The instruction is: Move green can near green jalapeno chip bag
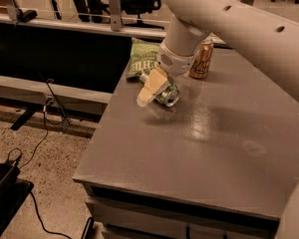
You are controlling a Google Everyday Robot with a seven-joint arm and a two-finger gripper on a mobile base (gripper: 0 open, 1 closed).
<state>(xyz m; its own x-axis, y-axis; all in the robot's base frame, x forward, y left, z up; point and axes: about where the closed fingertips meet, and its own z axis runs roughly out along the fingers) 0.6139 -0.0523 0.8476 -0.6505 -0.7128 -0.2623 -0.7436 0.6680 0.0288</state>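
Note:
The green can (168,95) lies on its side between my gripper's fingers, its shiny end facing the front, on the grey table (199,148). My gripper (157,87) hangs from the white arm and is open around the can; one cream finger (150,87) shows in front of it. The green jalapeno chip bag (142,58) lies at the table's far left corner, just behind and left of the can, a small gap apart. The second finger is hidden behind the can.
A copper-orange can (202,59) stands upright behind and to the right of the gripper. The table's left edge (102,128) is close to the gripper. A dark rail and cables lie on the floor to the left.

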